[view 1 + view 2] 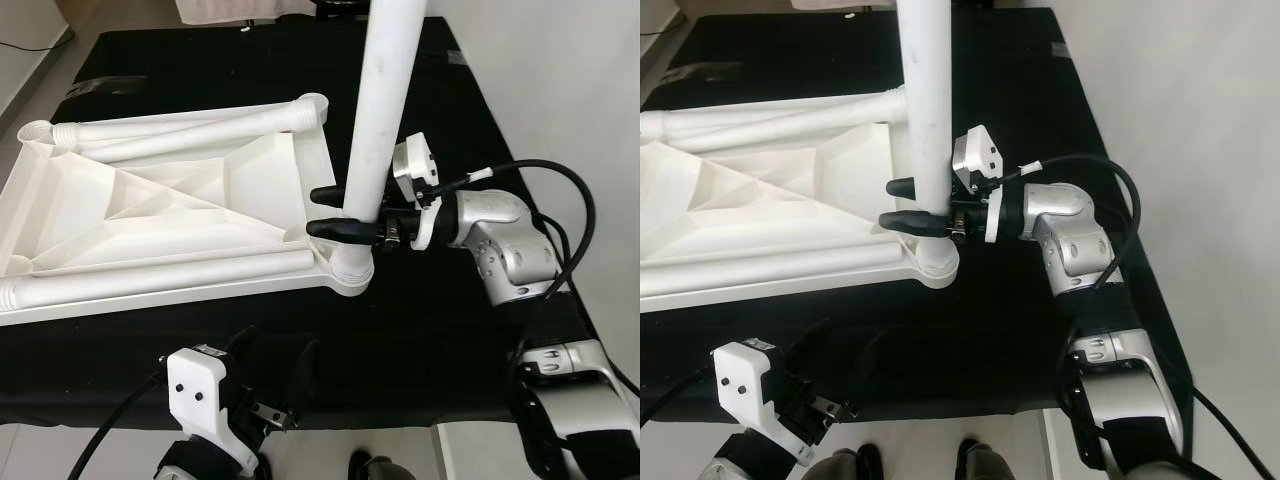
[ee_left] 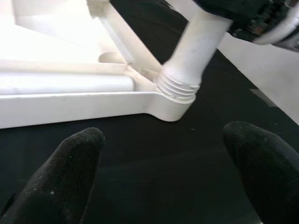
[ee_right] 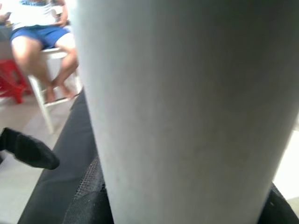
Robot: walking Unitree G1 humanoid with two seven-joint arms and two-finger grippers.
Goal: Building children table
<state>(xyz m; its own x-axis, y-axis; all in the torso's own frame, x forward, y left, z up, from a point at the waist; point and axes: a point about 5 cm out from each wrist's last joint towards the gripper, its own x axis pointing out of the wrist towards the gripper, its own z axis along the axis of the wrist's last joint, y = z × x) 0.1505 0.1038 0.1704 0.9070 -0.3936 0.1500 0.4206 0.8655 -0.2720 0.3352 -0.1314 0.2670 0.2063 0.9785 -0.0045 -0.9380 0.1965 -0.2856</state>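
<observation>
White plastic tabletop [image 1: 150, 215] lies upside down on the black cloth [image 1: 440, 330], ribbed underside up, three loose white legs [image 1: 170, 275] lying flat along its edges. Right gripper [image 1: 335, 212] is clamped around an upright white leg [image 1: 385, 110], one black finger in front of the tube and one behind, just above the corner socket [image 1: 348, 272]. Leg's threaded lower end sits in that socket, directly below the fingers; the tube leans slightly and runs up out of frame. Right wrist view has the leg right against the camera, with a seated person [image 3: 39, 32] on a white chair far behind. Left gripper [image 1: 272, 375] hovers low at the near edge of the cloth, fingers [image 2: 70, 163] spread apart and holding nothing; socket corner is straight ahead of it, apart from it. Tabletop stretches away to that gripper's left.
</observation>
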